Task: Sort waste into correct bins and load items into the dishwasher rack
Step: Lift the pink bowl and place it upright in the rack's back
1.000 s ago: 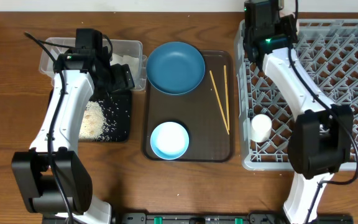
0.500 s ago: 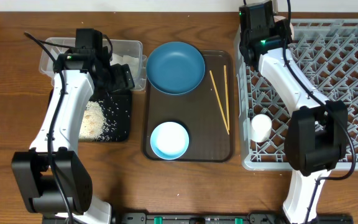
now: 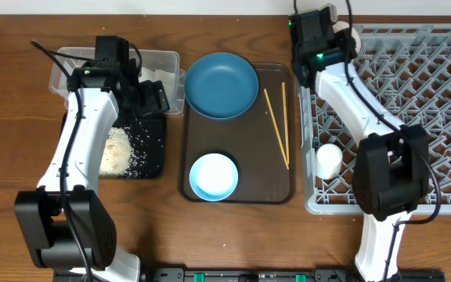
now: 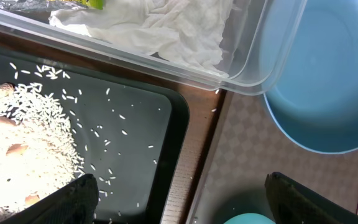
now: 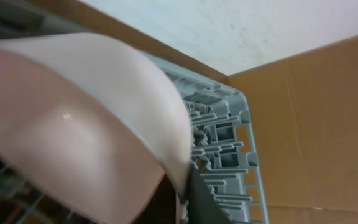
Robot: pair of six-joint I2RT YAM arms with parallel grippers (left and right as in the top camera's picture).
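The cream bowl (image 5: 73, 124), mostly hidden overhead, is clamped by the right gripper (image 3: 337, 37), shifted leftward since; the left gripper (image 4: 179, 199) is spread wide, empty.

Three bowls are showing: one dark-blue bowl (image 3: 221, 84) and one light-blue bowl (image 3: 214, 176) are sitting on the single brown tray (image 3: 268, 186), and one cream bowl (image 5: 73, 124) is filling the right wrist view. Two chopsticks (image 3: 276, 125) are lying on that tray too. One white cup (image 3: 329, 159) is standing in the one grey rack (image 3: 429, 94). At the left two bins are standing: one clear tub (image 3: 171, 55) and one black tray (image 3: 151, 149), which is carrying one pile of rice (image 3: 117, 150).
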